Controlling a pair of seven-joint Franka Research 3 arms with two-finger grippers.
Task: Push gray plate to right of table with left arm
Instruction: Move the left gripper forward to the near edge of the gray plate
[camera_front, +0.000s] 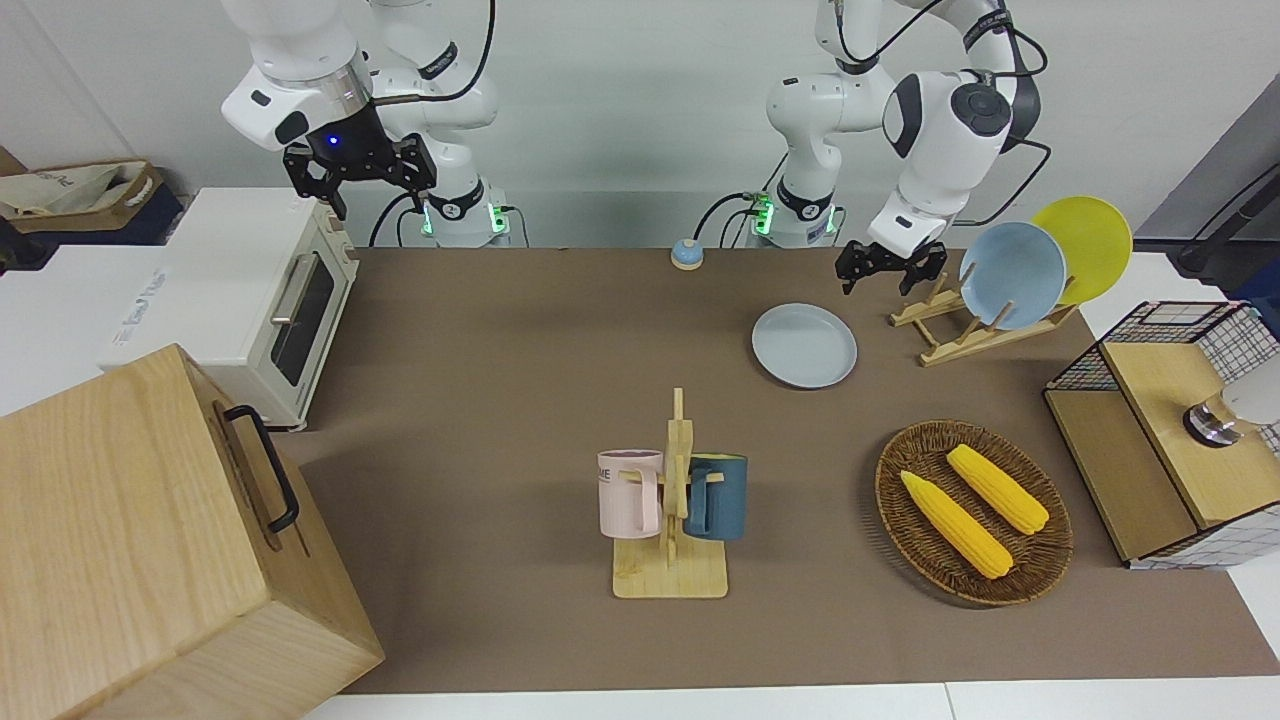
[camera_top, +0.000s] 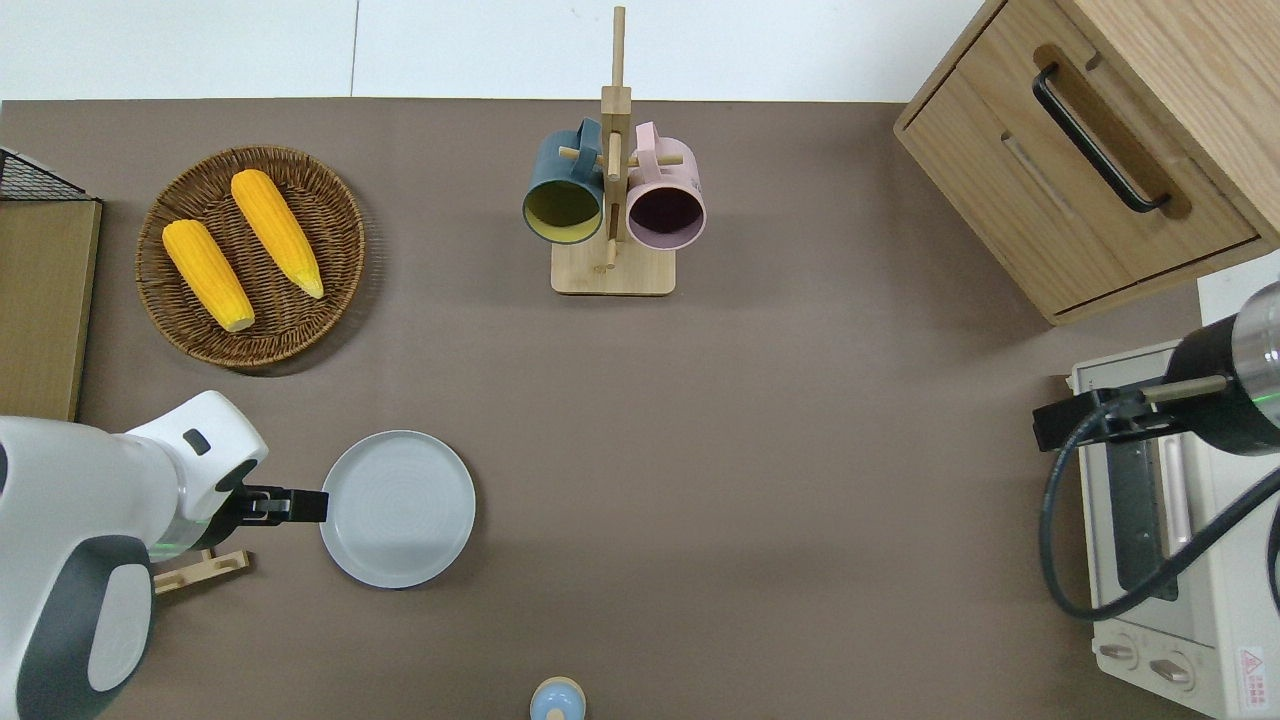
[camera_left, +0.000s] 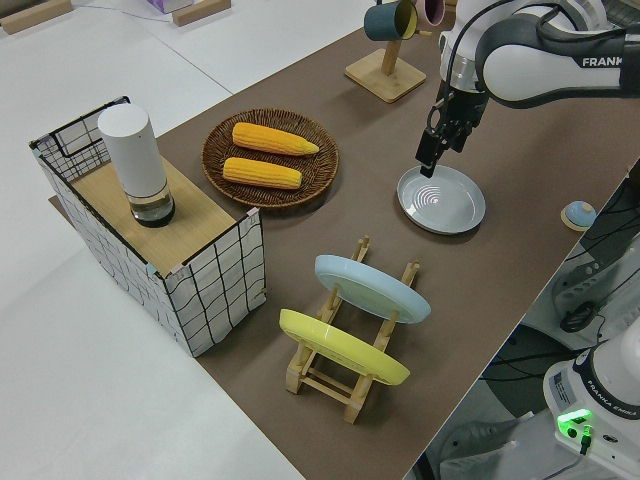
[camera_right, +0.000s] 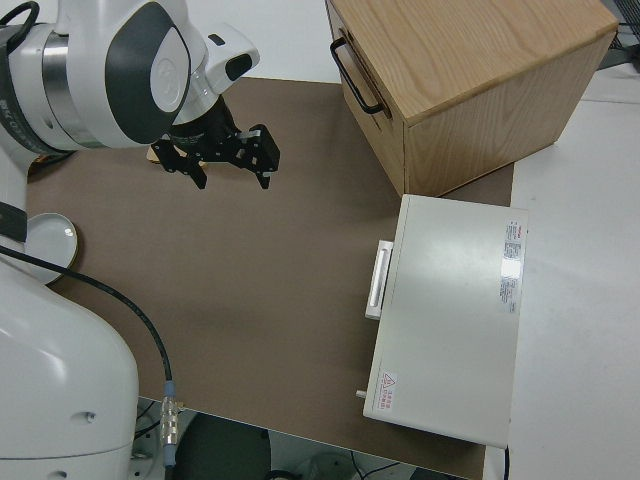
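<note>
The left gripper (camera_top: 300, 506), fingers spread open, sits at the gray plate (camera_top: 398, 508)'s rim on the side toward the left arm's end of the table (camera_top: 800, 450), placed to shove it toward the right arm's end (right arm parked).

The left arm (camera_front: 940, 120) bends down from its elbow, its hand (camera_top: 290, 506) hanging low, fingers pointing down, reaching toward three o'clock in the overhead view. The right arm (camera_front: 300, 80) is parked, its hand (camera_front: 360, 172) spread open.

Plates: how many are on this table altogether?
3. The gray plate lies flat on the table. The light-blue plate and the yellow plate stand on edge in the wooden rack. None appears hidden.
</note>
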